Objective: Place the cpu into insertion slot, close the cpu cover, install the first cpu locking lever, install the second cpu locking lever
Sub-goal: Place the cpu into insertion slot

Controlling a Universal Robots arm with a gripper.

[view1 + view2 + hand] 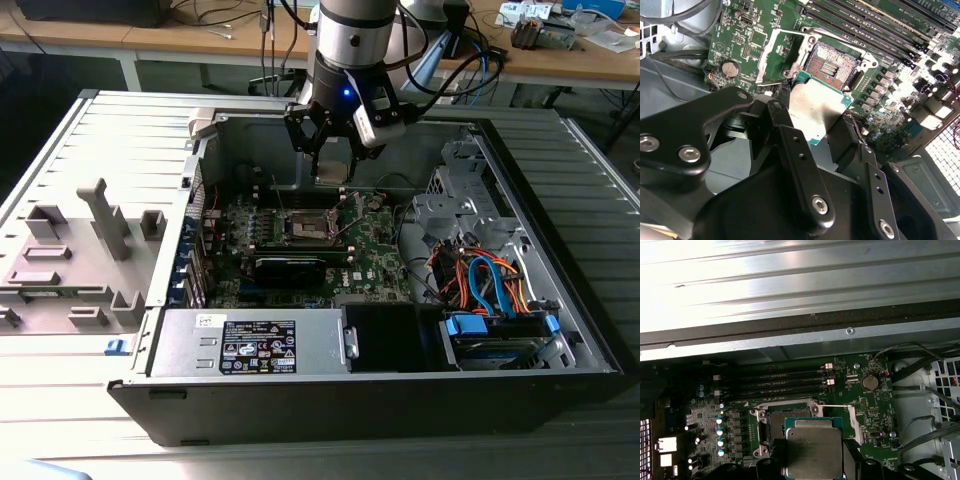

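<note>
Held: the cpu (816,107), pinched by its edges in the hand (332,171), kept level near the insertion slot (831,62) for seating. Open: the cpu cover (776,56), leaving slot clear.

Arm (350,40) hangs vertical at upper centre of the exterior view, with a blue light lit on the wrist. Gripper (331,168) points straight down, black fingers (795,150) clamped on opposite edges of the cpu (817,107), held flat.
</note>
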